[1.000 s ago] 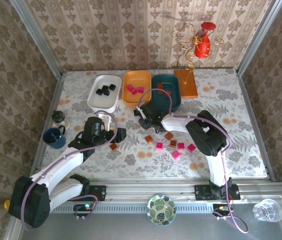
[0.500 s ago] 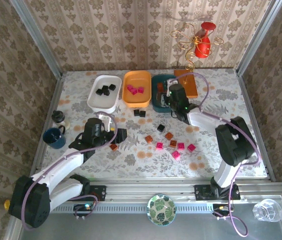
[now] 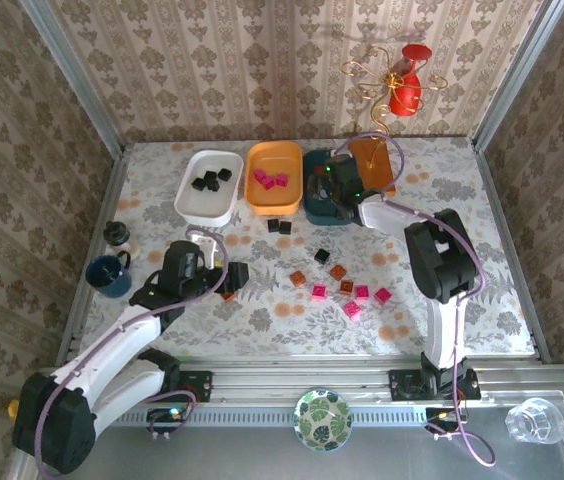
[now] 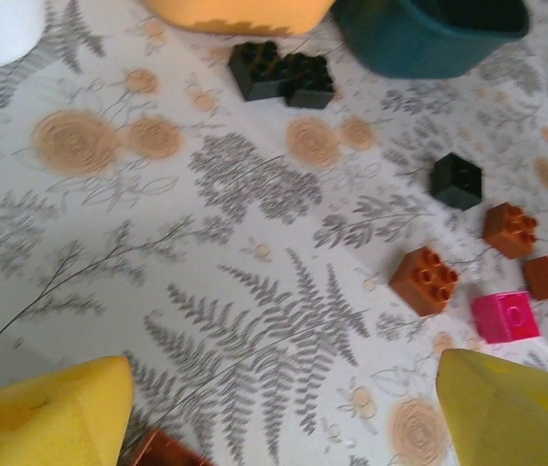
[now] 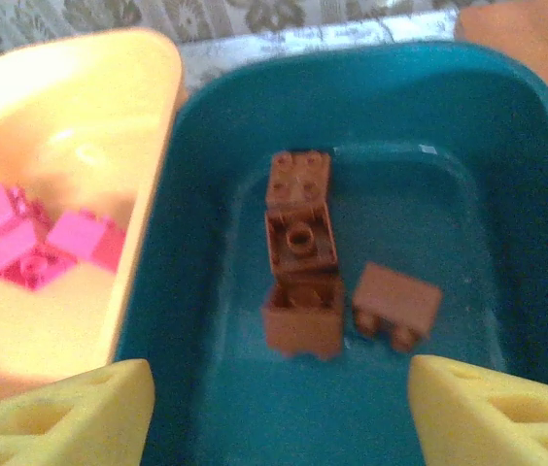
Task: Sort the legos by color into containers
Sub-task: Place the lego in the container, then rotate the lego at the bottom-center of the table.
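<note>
The white tray (image 3: 205,200) holds black legos (image 3: 212,179). Pink legos (image 3: 270,179) lie in the orange-yellow tray (image 3: 262,196). My right gripper (image 3: 331,195) hangs open over the dark teal tray (image 5: 507,194), empty, above several orange-brown legos (image 5: 302,313). Loose black (image 3: 279,226), orange-brown (image 3: 298,278) and pink (image 3: 362,293) legos lie mid-table. My left gripper (image 3: 234,277) is open low over the cloth. An orange-brown lego (image 4: 162,451) sits beside its left fingertip (image 4: 46,417), and other loose legos (image 4: 424,280) lie ahead.
A dark blue mug (image 3: 109,275) and a small dark bottle (image 3: 115,233) stand at the left edge. An orange-brown board (image 3: 374,170) with a gold wire stand (image 3: 387,85) sits to the right of the teal tray. Walls close in three sides.
My right gripper swung from mid-table back to the teal tray and opened, letting go of an orange-brown lego there. My left gripper shifted slightly nearer and stays open.
</note>
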